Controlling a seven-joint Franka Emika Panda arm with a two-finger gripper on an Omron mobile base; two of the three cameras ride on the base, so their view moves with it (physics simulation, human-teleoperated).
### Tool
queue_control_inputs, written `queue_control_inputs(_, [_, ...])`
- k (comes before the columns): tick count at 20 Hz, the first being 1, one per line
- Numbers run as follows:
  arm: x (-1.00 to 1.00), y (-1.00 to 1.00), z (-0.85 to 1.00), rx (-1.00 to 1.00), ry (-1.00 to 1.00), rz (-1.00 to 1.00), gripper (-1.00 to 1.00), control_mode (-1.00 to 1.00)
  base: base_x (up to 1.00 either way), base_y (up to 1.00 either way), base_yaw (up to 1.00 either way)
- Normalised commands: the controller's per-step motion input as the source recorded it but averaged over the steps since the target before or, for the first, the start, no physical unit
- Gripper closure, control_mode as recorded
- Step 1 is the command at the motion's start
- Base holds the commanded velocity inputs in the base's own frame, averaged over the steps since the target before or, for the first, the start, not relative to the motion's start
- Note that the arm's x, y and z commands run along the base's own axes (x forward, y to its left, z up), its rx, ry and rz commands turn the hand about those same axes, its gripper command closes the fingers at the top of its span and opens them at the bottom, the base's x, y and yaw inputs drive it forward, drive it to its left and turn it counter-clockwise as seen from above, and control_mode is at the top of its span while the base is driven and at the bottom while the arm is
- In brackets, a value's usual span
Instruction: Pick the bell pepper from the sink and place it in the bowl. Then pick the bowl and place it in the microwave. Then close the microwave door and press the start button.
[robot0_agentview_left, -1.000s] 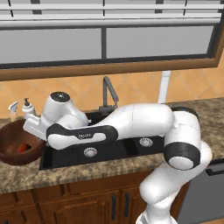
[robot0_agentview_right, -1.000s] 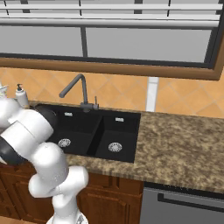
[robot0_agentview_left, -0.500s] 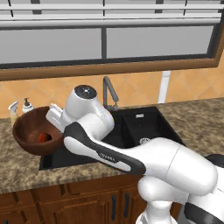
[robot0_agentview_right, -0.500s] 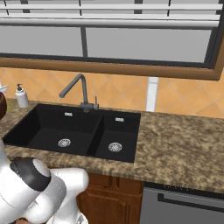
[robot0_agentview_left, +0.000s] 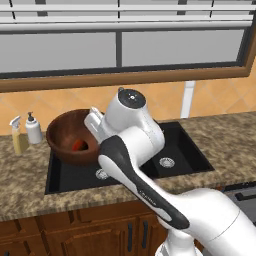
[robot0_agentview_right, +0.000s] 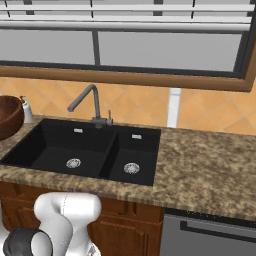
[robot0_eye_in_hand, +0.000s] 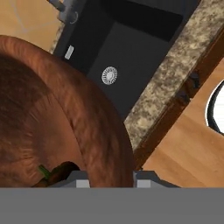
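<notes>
The dark reddish-brown bowl (robot0_agentview_left: 70, 136) hangs tilted above the left end of the black sink (robot0_agentview_left: 176, 146), clear of the counter. My gripper (robot0_eye_in_hand: 111, 180) is shut on the bowl's rim (robot0_eye_in_hand: 114, 144), one finger inside and one outside. The bell pepper (robot0_agentview_left: 79, 145) lies in the bottom of the bowl, and the hand view catches it as a reddish lump with a green stem (robot0_eye_in_hand: 56, 173). From the right base view the bowl (robot0_agentview_right: 8, 116) is at the far left edge, beside the sink (robot0_agentview_right: 85, 150). The microwave is out of view.
A white soap bottle (robot0_agentview_left: 33, 129) and a yellow spray bottle (robot0_agentview_left: 19, 136) stand on the granite counter (robot0_agentview_left: 30, 192) to the left of the bowl. The grey faucet (robot0_agentview_right: 86, 100) rises behind the basins. Wooden cabinets (robot0_agentview_left: 95, 232) run below the counter edge.
The arm has lifted the bowl off the counter at the left and carried it up and rightward over the sink's left end. The pepper has stayed inside it.
</notes>
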Motion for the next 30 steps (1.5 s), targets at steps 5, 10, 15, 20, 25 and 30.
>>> queue_control_inputs(5, [-0.16, -0.62, 0.39, 0.01, 0.00, -0.23, 1.00, -1.00, 0.00, 0.00, 0.00])
queue_control_inputs(10, [-0.06, -0.54, 0.19, 0.01, 0.00, -0.26, 1.00, -1.00, 0.00, 0.00, 0.00])
queue_control_inputs(15, [-0.05, -0.79, 0.12, 0.07, 0.01, -0.17, 1.00, -1.00, 0.00, 0.00, 0.00])
queue_control_inputs(20, [0.00, -0.93, 0.00, 0.17, 0.01, 0.01, 1.00, -1.00, 0.00, 0.00, 0.00])
queue_control_inputs(25, [0.14, -0.50, 0.00, 0.10, 0.13, 0.07, 1.00, -1.00, 0.00, 0.00, 0.00])
queue_control_inputs(30, [0.00, -0.50, 0.00, 0.00, 0.06, -0.19, 1.00, -1.00, 0.00, 0.00, 0.00])
